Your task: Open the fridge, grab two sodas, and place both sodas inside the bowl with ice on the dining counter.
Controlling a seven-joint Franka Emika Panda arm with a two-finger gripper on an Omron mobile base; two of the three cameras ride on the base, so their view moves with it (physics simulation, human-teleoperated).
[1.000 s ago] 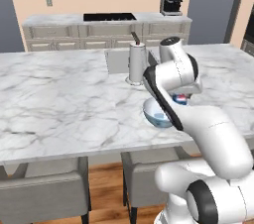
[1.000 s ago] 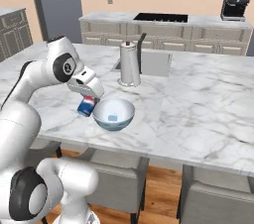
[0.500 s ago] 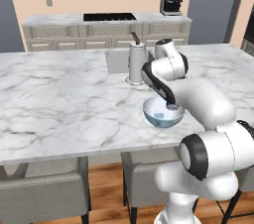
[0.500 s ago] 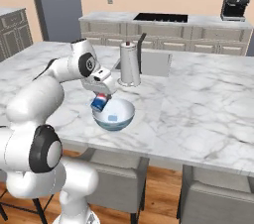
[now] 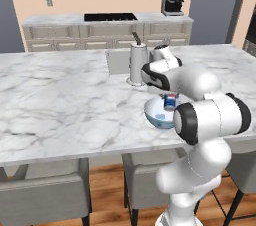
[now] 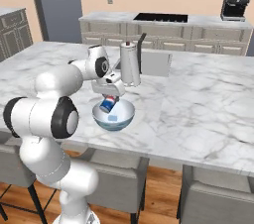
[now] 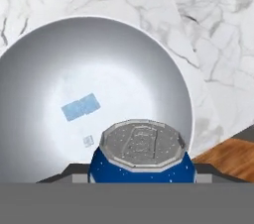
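Placing step — tool (image 6: 108, 102) clamped on a soda can (image 6: 107, 103), tilted over the bowl with ice (image 6: 113, 118) on the marble surface (image 6: 198, 99); next, probably lower and release — second can I can't spot.

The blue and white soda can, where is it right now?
The blue and white soda can is held tilted in the gripper just above the light blue bowl on the marble dining counter, in front of the white paper towel roll.
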